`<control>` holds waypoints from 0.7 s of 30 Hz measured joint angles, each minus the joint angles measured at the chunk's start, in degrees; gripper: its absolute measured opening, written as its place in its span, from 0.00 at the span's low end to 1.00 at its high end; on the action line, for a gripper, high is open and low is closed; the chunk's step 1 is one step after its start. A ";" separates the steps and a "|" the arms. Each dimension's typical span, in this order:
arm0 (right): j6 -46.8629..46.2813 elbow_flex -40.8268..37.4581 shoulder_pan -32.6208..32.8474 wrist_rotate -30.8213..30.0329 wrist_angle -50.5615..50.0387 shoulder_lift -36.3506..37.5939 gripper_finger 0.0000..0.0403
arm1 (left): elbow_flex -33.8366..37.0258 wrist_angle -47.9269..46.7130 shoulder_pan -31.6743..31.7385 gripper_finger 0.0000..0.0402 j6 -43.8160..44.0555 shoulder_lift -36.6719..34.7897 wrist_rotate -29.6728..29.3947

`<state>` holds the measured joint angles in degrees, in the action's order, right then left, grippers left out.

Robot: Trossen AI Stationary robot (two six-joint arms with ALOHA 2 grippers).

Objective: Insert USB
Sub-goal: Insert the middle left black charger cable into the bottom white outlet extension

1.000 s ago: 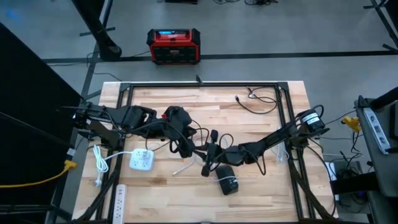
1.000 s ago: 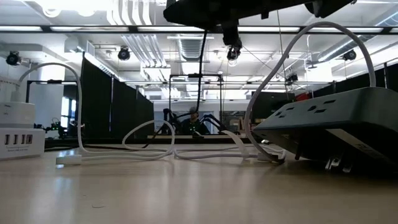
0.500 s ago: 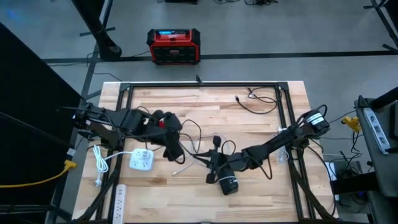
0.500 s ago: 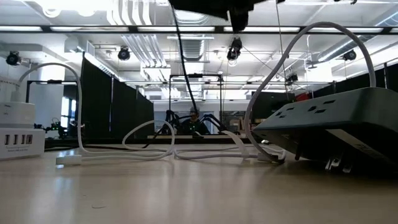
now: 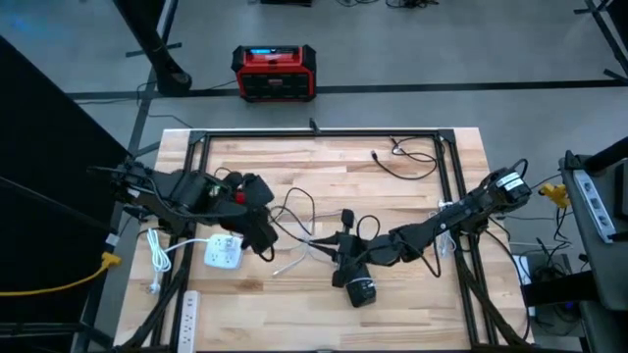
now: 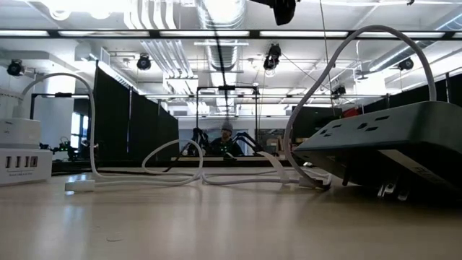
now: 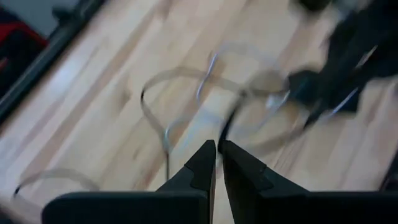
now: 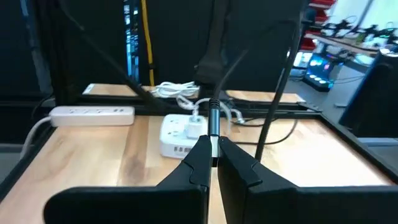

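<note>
The right gripper (image 8: pixel 214 148) is clamped tight on a dark cable (image 8: pixel 212 121), fingers pinched together around it, the cable running straight up out of the tips. Dead ahead of those fingertips sits the white USB charging hub (image 8: pixel 179 135), and off to one side of it, farther out, lies a white power strip (image 8: pixel 92 113).

From above, the right gripper (image 5: pixel 345 257) hangs just beside the black power strip (image 5: pixel 359 291), with the white USB cable (image 5: pixel 292 263) trailing loose on the wooden table (image 5: pixel 412 291) between it and the left arm.

The left gripper (image 7: pixel 217 151) has its fingers pressed together with a thin dark cable between them. It hovers over the tangle of white cable (image 7: pixel 186 102), and in the overhead shot the left gripper (image 5: pixel 263 240) is near the white hub (image 5: pixel 224 252).
</note>
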<state>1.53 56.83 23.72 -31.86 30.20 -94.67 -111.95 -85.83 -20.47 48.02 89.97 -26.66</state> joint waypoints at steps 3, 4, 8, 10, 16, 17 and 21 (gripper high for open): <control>-0.43 -0.05 -0.01 0.82 0.02 -0.07 0.00 | -3.29 4.48 0.00 0.08 -2.87 -0.06 -2.41; -0.45 -0.05 -0.04 0.81 0.33 -0.07 0.00 | -3.95 5.55 0.00 0.10 -3.64 -0.15 -2.96; -0.43 -0.05 -0.06 0.79 0.34 -0.07 0.00 | -8.67 9.91 0.13 0.26 -7.64 -0.02 -4.17; 0.11 -0.06 -0.06 0.29 1.26 -0.07 0.00 | -10.52 9.95 0.09 0.33 -7.54 -0.07 -3.96; 5.59 -0.10 0.22 -0.11 10.25 1.47 0.00 | -9.39 4.27 -3.59 0.46 -1.40 -0.08 -2.90; 6.47 -0.19 0.18 -0.15 10.98 2.41 0.00 | -8.63 3.36 -4.58 0.47 -0.72 -0.09 -3.57; 8.93 -0.73 0.18 -1.30 11.64 6.79 0.00 | -3.77 3.65 -8.42 0.47 1.80 0.24 -6.16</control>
<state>10.46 56.09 23.90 -33.16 41.84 -87.88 -115.72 -82.18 -28.89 49.82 90.21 -32.82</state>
